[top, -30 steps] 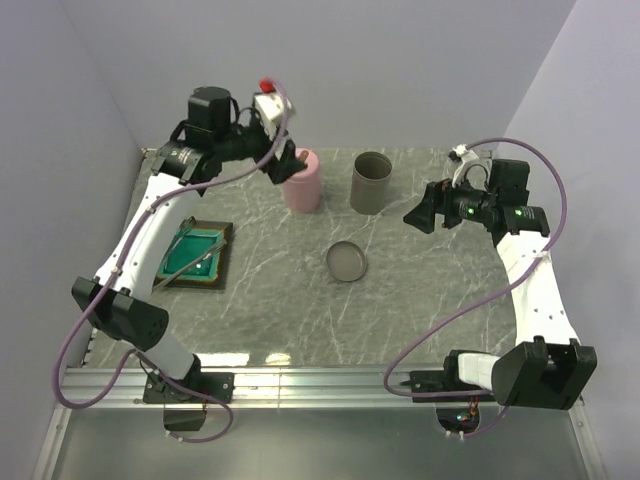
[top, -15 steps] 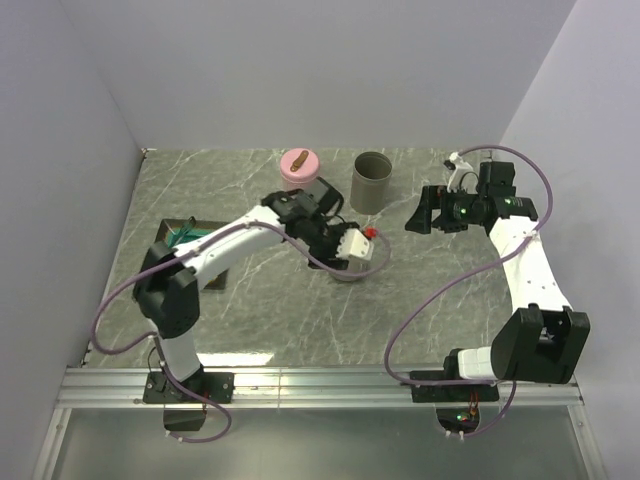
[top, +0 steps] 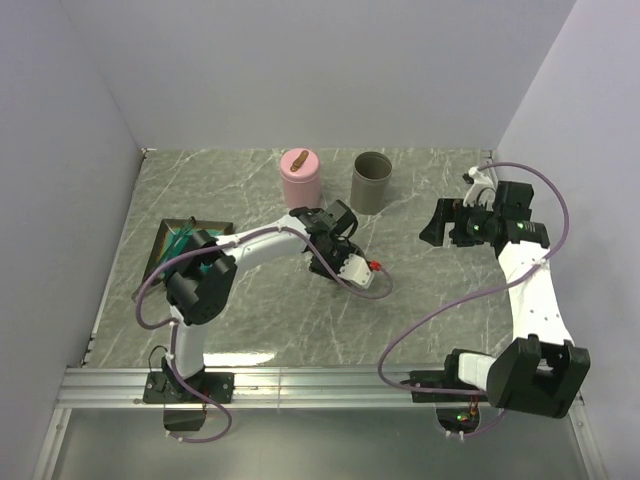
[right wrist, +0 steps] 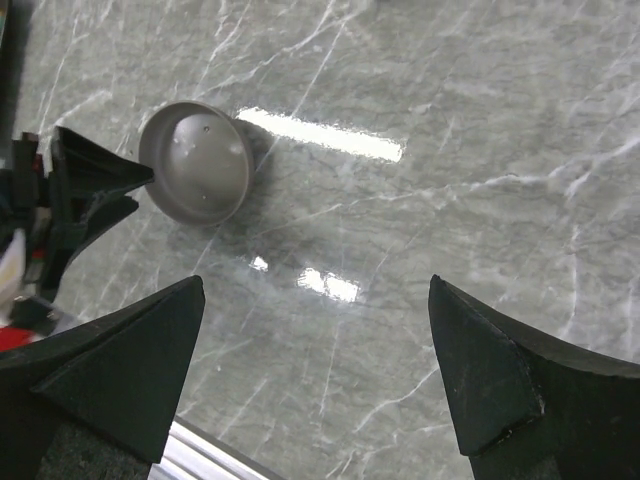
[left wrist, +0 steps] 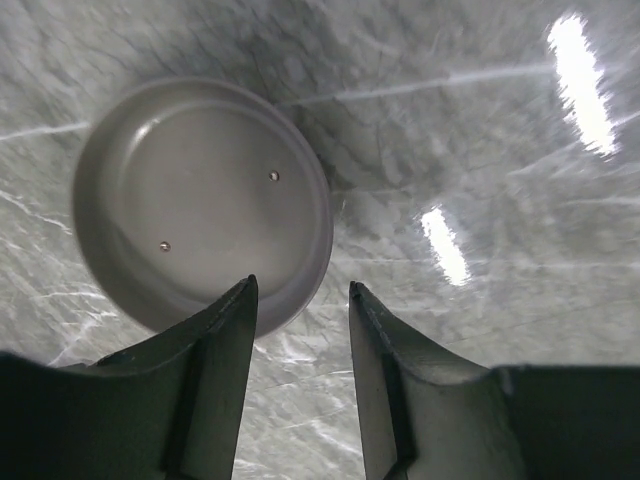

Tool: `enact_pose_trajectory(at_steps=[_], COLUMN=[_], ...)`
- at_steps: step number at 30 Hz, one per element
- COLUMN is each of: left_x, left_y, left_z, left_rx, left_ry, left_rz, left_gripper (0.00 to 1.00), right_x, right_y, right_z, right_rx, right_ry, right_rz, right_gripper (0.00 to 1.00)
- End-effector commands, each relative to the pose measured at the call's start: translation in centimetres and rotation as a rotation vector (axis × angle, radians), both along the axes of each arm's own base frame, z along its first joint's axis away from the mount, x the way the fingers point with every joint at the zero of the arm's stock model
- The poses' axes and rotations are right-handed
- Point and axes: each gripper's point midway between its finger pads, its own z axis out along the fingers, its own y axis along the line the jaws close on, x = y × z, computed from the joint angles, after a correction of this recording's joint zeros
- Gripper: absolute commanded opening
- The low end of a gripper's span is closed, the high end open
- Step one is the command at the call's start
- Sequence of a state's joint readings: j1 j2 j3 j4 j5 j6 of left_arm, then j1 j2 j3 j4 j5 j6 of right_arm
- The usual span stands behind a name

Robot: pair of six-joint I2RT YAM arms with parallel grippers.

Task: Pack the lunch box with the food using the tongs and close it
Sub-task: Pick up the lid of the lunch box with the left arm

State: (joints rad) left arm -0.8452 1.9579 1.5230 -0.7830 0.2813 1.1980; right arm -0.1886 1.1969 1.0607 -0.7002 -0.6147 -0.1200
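The lunch box stands in round pieces: a pink pot (top: 300,180), a grey pot (top: 372,182) and a grey lid (left wrist: 200,200) lying inside-up on the table. A brown piece of food (top: 299,160) rests in the top of the pink pot. My left gripper (left wrist: 300,290) hangs low over the lid's edge with its jaws half apart. One finger is over the lid and the other over bare table, with the lid's rim between them. From the right wrist view its fingertips (right wrist: 140,178) meet the lid (right wrist: 195,160). My right gripper (right wrist: 316,282) is open over bare table. I cannot make out the tongs.
A teal tray (top: 180,240) lies at the left, partly behind my left arm. Walls close off the left, back and right. A metal rail (top: 320,385) runs along the near edge. My right gripper (top: 432,225) hovers right of the grey pot.
My left arm has swung from the pink pot at the back to the lid in the middle, and its jaws have narrowed. The right arm has shifted slightly.
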Motion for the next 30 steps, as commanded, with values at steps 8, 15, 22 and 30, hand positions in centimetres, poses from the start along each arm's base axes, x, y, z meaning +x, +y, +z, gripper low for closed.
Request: enact_pose_trajectory(at_steps=[8, 15, 22, 30], left_x=[1.4, 1.6, -0.7, -2.4], left_y=[0.6, 0.3, -1.0, -3.9], left_z=[-3.4, -3.2, 1.4, 12.7], left_rx=[0.119, 0.101, -0.049, -0.418], left_ry=[-0.092, -0.119, -0.021, 0.239], left_rz=[-0.082, -0.065, -0.012, 0.192], left_gripper=[0.42, 0.19, 0.01, 0.0], right_x=[0.6, 0.6, 1.7, 3.0], right_y=[-0.4, -0.2, 0.0, 0.1], right_z=[3.2, 3.6, 6.0, 9.8], right_rx=[-0.015, 0.006, 0.102, 0.225], right_ry=[-0.216, -0.203, -0.252, -0.353], right_rz=[-0.035, -0.005, -0.018, -0.075], right_gripper=[1.0, 1.0, 1.0, 1.0])
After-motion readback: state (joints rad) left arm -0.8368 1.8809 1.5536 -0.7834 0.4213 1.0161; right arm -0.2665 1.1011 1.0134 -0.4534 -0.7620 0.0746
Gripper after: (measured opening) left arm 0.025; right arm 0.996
